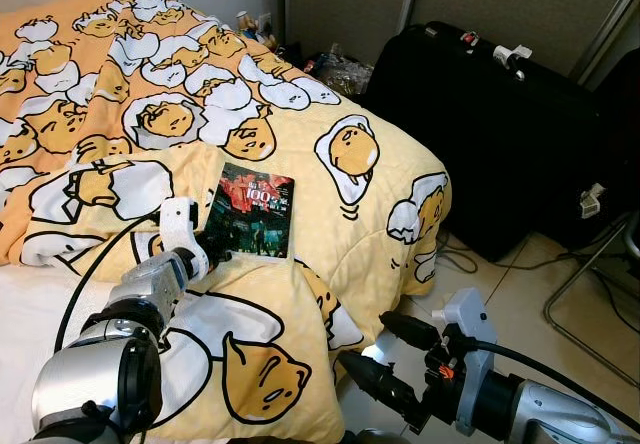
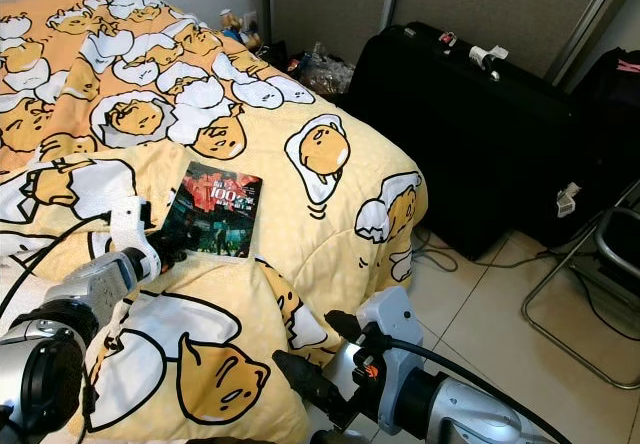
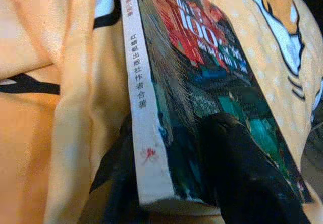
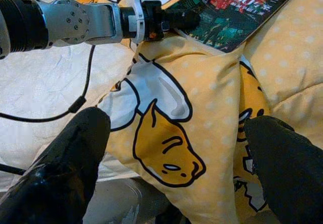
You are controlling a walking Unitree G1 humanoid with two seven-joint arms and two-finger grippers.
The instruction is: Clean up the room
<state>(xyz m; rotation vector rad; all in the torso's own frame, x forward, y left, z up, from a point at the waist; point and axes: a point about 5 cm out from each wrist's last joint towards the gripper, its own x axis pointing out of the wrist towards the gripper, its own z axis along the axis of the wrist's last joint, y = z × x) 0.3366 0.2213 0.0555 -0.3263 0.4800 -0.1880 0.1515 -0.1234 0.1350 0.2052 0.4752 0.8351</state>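
Observation:
A paperback book (image 1: 253,211) with a dark red and green cover lies flat on the yellow egg-print blanket (image 1: 300,144) near the bed's front corner. My left gripper (image 1: 218,254) is at the book's near left corner. In the left wrist view one black finger (image 3: 237,173) presses on the cover and the other sits under the white spine (image 3: 141,98), so it is shut on the book. My right gripper (image 1: 395,356) hangs open, low beside the bed's corner, with only blanket between its fingers (image 4: 65,168).
A large black suitcase (image 1: 490,124) stands on the right beside the bed. A metal folding chair frame (image 1: 590,284) and loose cables (image 1: 460,254) are on the tiled floor at the right. Small clutter (image 1: 340,69) lies behind the bed. White sheet (image 1: 40,304) shows at the left.

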